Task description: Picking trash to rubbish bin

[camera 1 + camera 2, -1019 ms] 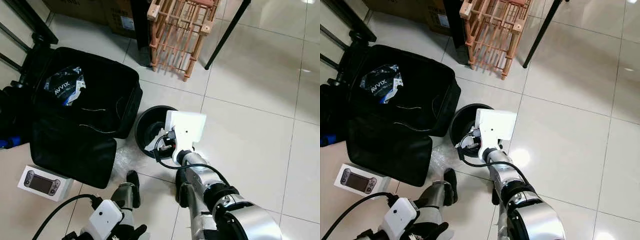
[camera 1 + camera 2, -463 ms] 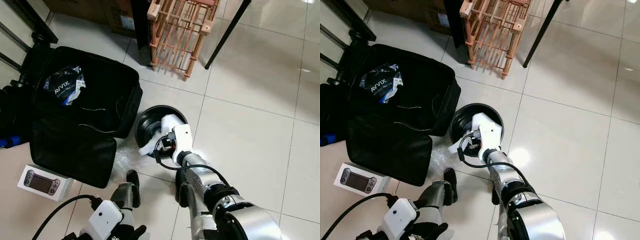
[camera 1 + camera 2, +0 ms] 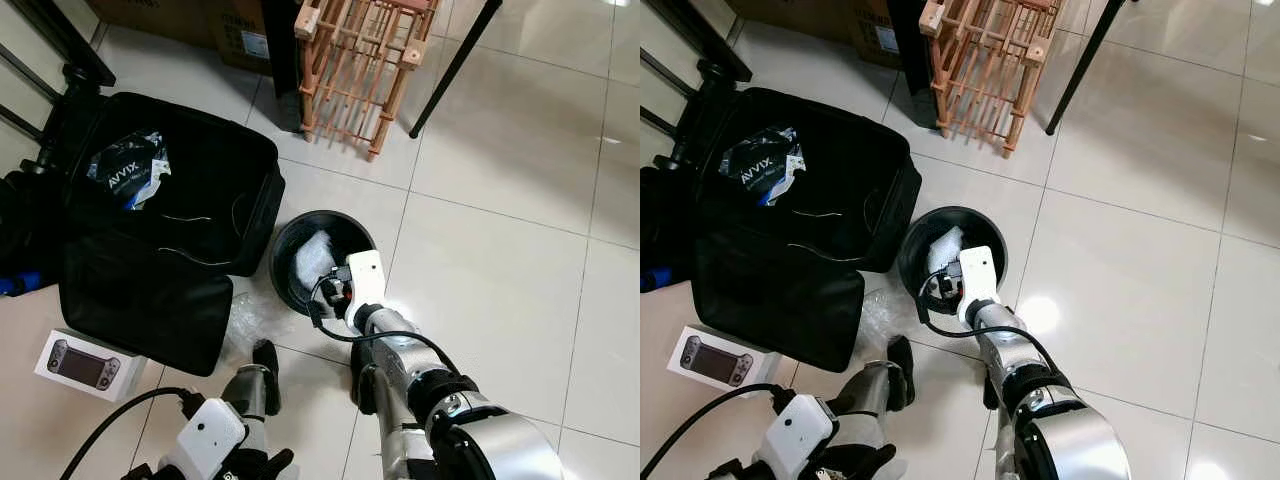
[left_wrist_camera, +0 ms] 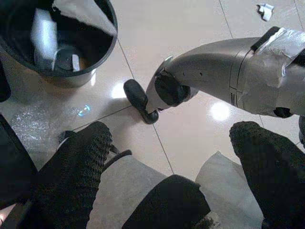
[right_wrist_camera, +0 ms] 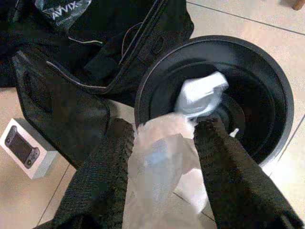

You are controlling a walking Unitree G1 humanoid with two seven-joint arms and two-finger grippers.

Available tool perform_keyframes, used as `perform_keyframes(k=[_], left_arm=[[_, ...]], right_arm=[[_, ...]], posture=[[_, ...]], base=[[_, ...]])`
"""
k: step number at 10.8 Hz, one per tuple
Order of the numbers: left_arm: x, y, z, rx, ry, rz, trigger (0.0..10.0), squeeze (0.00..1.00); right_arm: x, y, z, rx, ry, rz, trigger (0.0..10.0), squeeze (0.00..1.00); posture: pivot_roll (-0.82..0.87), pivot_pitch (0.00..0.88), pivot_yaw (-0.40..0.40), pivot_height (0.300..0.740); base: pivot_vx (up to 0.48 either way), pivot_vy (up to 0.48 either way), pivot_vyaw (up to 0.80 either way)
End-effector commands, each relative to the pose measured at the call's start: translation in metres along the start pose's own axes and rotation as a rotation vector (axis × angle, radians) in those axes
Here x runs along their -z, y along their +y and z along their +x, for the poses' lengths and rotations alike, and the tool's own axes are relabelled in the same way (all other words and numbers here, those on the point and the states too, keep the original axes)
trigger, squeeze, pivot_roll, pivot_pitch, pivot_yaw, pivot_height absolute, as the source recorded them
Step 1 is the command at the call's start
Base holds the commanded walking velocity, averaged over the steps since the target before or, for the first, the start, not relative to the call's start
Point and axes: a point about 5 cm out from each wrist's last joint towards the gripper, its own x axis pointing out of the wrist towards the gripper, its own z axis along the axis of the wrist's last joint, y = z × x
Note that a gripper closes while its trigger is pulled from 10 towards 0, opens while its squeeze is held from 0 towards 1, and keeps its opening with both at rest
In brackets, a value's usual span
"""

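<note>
Two right pincer fingers around plastic wrap

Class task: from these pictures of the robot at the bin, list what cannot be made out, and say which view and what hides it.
- Bin bottom, head views: covered by white trash and the right gripper.
- Whether the trash is released, right wrist view: blurred between the fingers.
- Bag contents under the packet: dark.

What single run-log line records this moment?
right gripper: over black bin | holds: plastic wrap | left gripper: low, open
</note>
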Motion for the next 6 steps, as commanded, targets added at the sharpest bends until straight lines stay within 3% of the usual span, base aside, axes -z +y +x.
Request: perform_keyframes(k=[1,4,5,6], left_arm=[[0.008,-0.008,-0.005,0.021,0.043,-0.034,10.0,0.00],[0.014,-0.003,-0.005,0.017,0.056,-0.034,10.0,0.00],[0.021,-0.002,-0.003,0.012,0.069,-0.036,10.0,0.00],[0.023,-0.002,-0.002,0.012,0.072,-0.037,10.0,0.00]], right_arm=[[0.027,0.032,-0.003,-0.059,0.074,0.074,10.0,1.00],[0.027,0.030,-0.003,-0.053,0.075,0.069,10.0,1.00],[0.030,0.027,-0.005,-0.029,0.091,0.029,10.0,1.00],[0.033,0.025,-0.006,-0.004,0.106,0.013,10.0,0.45]], posture=[[0.26,0.622,-0.001,0.740],[0.26,0.619,-0.001,0.740],[0.27,0.621,0.002,0.740],[0.27,0.621,0.002,0.740]], base=[[0.000,0.000,0.00],[0.000,0.000,0.00],[0.000,0.000,0.00],[0.000,0.000,0.00]])
